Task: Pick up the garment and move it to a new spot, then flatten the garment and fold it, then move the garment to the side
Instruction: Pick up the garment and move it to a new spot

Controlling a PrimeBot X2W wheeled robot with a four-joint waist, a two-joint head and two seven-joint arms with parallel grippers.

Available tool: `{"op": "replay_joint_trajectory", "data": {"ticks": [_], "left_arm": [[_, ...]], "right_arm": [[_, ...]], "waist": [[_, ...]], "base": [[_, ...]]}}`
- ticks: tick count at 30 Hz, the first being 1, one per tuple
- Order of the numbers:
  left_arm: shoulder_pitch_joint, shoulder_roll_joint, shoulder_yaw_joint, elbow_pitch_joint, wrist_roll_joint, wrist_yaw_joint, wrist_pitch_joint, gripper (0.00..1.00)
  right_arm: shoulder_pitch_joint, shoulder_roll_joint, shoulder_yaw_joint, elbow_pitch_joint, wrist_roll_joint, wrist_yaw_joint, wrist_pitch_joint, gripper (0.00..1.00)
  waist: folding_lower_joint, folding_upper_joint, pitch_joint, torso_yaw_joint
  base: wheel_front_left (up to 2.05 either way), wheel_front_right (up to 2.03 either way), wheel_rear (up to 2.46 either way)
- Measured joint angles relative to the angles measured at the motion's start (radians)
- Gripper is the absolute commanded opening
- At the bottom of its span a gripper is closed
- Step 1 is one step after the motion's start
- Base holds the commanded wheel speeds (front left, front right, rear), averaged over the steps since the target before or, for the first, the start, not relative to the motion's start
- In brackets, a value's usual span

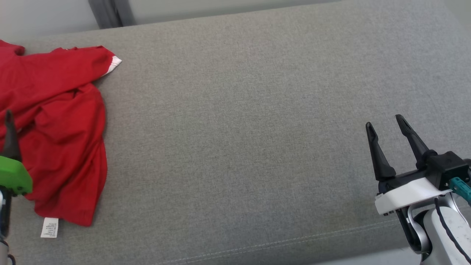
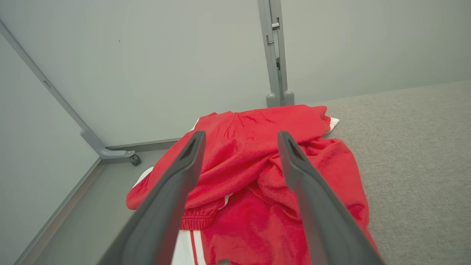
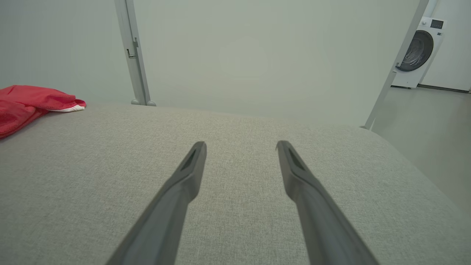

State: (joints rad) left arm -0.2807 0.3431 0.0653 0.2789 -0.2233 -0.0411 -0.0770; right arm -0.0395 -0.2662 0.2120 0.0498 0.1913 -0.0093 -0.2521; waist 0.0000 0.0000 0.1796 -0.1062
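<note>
A crumpled red garment (image 1: 62, 121) with white trim and a white label lies at the far left of the grey fabric surface (image 1: 257, 129). In the left wrist view the garment (image 2: 254, 173) spreads under and beyond my left gripper (image 2: 241, 138), whose fingers stand open above it with nothing between them. One dark fingertip (image 1: 9, 117) of that gripper pokes up at the left edge of the head view. My right gripper (image 1: 384, 123) hovers open over bare fabric at the lower right, far from the garment (image 3: 33, 103), as the right gripper (image 3: 241, 145) also shows in its own view.
Pale partition walls with grey posts (image 2: 276, 55) stand behind the surface. The surface's left edge (image 2: 154, 173) drops to the floor beside the garment. A washing machine (image 3: 419, 51) stands beyond the right end. The front seam (image 1: 294, 241) runs near me.
</note>
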Motion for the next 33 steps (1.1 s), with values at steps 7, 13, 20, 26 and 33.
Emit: {"op": "replay_joint_trajectory", "data": {"ticks": [7, 13, 20, 26, 33], "left_arm": [[-0.093, 0.099, 0.042, 0.084, -0.07, -0.048, 0.164, 1.0], [-0.128, 0.144, 0.055, 0.152, -0.085, -0.056, 0.221, 1.0], [-0.198, 0.183, 0.034, 0.198, -0.079, -0.065, 0.261, 1.0], [-0.238, 0.187, 0.004, 0.237, -0.078, -0.073, 0.27, 1.0], [-0.267, 0.182, -0.02, 0.298, -0.062, -0.073, 0.269, 0.01]], "right_arm": [[-0.046, 0.022, -0.008, -0.032, -0.006, 0.0, -0.002, 1.0], [-0.054, 0.047, -0.012, -0.031, -0.006, 0.0, -0.002, 1.0], [-0.053, 0.047, -0.044, -0.035, -0.006, 0.0, -0.002, 1.0], [-0.049, 0.046, -0.072, -0.042, -0.006, -0.001, -0.002, 1.0], [-0.042, 0.049, -0.077, -0.043, -0.008, -0.001, -0.002, 1.0]], "waist": [[0.0, 0.0, 0.081, -0.051], [0.0001, 0.0, 0.133, -0.104], [0.0001, 0.0, 0.187, -0.143], [0.0001, 0.0, 0.218, -0.148], [0.0, 0.0, 0.221, -0.131]], "base": [[0.0, 0.0, 0.0], [0.0, 0.0, 0.0], [0.0, 0.0, 0.0], [0.0, 0.0, 0.0], [0.0, 0.0, 0.0]]}}
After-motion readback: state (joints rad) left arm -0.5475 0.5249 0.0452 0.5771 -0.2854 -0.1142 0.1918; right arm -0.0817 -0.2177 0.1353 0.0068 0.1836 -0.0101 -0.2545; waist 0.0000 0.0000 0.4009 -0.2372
